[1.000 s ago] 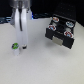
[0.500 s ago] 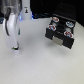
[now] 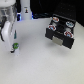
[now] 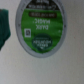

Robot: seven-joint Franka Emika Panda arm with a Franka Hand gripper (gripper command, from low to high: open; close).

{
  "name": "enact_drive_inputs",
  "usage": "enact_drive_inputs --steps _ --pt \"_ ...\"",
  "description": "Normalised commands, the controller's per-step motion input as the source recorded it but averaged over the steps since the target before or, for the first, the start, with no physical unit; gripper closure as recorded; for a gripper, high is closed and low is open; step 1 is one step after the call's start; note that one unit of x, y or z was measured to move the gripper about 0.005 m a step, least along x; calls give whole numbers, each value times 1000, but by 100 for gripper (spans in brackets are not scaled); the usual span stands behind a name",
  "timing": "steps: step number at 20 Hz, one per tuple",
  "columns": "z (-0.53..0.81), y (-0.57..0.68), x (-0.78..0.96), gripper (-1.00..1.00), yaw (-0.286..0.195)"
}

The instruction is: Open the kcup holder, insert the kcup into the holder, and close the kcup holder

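The kcup [image 3: 15,48] is a small white pod with a green top, standing on the white table at the exterior view's left. It fills the wrist view [image 4: 41,25], seen close from above with its green lid facing the camera. My gripper [image 3: 13,44] hangs from the white arm just above the kcup, and its jaws are too blurred to read. The kcup holder [image 3: 61,34] is a black boxy unit at the exterior view's right, with several pods with red and blue tops showing on it. Its tray is pulled out.
The dark box [image 3: 65,10] behind the pods is the holder's own body. A white object with a blue patch [image 3: 25,9] stands at the back of the table. A dark green shape [image 4: 4,27] sits at the edge of the wrist view, beside the pod.
The arm has moved to the exterior view's left and lowered, so the gripper now hangs right over the kcup. The holder has not moved.
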Motion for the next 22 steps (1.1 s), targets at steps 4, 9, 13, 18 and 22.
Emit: enact_drive_inputs --steps 4,9,13,18,22 --pt "-222 -12 163 -100 -101" --pt "-216 -3 122 -100 -82" --pt "-41 7 78 100 -122" --pt "15 2 -11 100 -111" --pt "70 16 13 100 -91"
